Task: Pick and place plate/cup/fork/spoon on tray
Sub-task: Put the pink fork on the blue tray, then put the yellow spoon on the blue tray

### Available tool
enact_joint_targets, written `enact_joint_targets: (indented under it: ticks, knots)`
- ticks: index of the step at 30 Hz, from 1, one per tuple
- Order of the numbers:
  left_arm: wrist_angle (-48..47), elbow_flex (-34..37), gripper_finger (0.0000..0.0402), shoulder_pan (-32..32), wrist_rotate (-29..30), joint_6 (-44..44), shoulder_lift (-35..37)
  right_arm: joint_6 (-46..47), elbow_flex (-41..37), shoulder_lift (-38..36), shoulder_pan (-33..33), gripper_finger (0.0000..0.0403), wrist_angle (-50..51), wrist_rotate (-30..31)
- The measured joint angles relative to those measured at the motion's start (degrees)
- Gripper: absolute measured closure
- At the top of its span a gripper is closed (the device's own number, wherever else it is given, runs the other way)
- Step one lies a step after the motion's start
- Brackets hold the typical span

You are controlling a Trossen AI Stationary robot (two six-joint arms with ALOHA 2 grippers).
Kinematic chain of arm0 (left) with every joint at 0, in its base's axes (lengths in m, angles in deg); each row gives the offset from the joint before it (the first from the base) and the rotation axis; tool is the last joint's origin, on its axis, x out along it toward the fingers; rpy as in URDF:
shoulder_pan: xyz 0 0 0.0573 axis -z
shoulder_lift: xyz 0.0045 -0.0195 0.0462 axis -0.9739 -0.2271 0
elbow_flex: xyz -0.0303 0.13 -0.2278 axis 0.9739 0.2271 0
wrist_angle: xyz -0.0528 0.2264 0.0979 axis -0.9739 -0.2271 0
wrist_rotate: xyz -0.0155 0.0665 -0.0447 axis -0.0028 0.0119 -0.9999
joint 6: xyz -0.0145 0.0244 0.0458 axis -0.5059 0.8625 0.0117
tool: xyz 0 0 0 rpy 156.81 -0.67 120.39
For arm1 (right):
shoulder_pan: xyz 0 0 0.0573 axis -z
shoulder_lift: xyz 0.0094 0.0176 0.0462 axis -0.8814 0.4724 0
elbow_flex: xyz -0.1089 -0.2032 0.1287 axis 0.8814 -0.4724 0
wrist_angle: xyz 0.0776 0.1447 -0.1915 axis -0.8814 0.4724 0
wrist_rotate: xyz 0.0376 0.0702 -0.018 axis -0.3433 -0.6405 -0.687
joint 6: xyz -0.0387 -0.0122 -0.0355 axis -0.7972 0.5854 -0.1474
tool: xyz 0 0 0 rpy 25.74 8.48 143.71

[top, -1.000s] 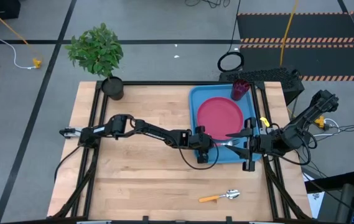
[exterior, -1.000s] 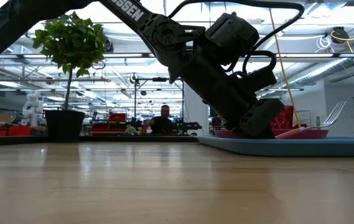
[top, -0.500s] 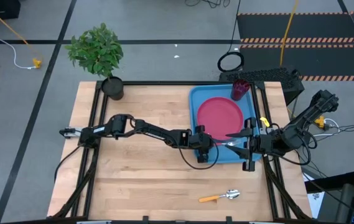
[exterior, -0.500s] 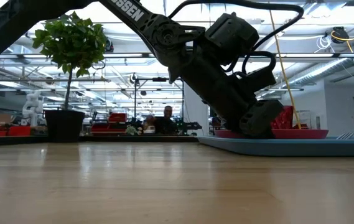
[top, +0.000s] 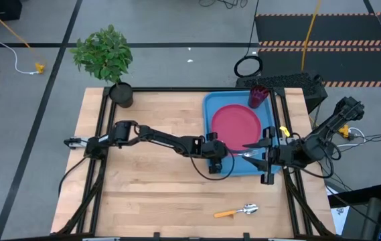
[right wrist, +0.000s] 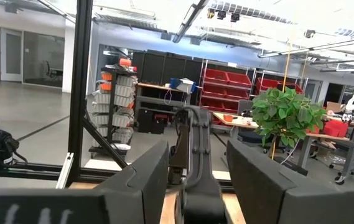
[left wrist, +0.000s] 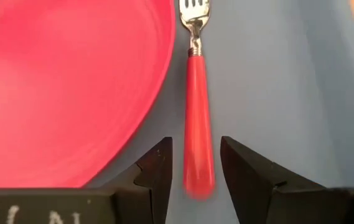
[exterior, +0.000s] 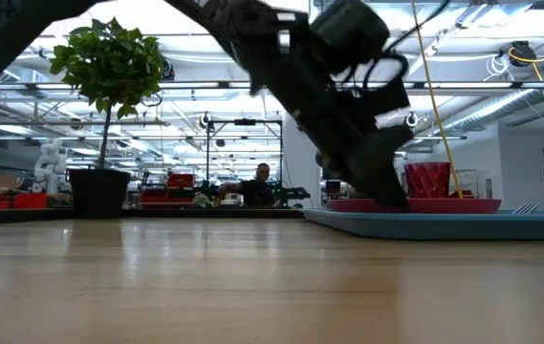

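Note:
A fork with a red handle (left wrist: 196,124) lies flat on the blue tray (left wrist: 276,74) next to the pink-red plate (left wrist: 58,87), near the tray's front edge (top: 244,154). My left gripper (left wrist: 195,146) is open just above the fork's handle end, with a finger on either side and not touching it. It also shows in the high view (top: 217,163). The plate (top: 236,124) lies on the tray (top: 209,110). The dark red cup (top: 258,96) stands upright at the tray's far right corner. My right gripper (top: 265,155) waits open at the tray's right front corner.
A spoon with an orange handle (top: 238,211) lies on the wood near the table's front edge. A potted plant (top: 121,94) stands at the far left corner. The table's left half is bare wood (top: 143,194). A person (exterior: 262,182) sits far back in the room.
The fork's tine end stood raised above the tray a second ago and now lies flat on it. My left gripper has since risen and drawn back a little toward the table's left edge, leaving the fork on the tray.

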Motion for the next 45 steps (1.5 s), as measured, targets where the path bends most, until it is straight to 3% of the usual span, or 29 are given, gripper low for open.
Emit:
enact_joint_targets:
  ticks: [9,15,23,31,45]
  knots:
    - [-12.35,-0.09,0.0275,1.19,-3.52,-1.85,9.25,3.58,-0.02,0.00,0.02,0.0248,2.72,0.01]
    - [-21.62,0.09,0.0300,3.53,0.57,0.15,15.27,10.25,-0.02,0.00,0.02,0.0248,9.04,-0.01]
    - [-16.67,10.80,0.0336,5.31,3.41,-5.42,22.92,26.58,-0.04,2.55,-0.50,0.0248,19.35,-0.01]
    - [-11.07,20.96,0.0359,9.52,3.48,-15.36,29.25,35.15,-0.04,9.12,-3.41,0.0248,18.56,-0.20]
    - [-3.55,22.53,0.0362,19.66,6.76,-23.87,30.69,41.88,-0.04,18.92,-10.45,0.0248,19.46,-3.57]
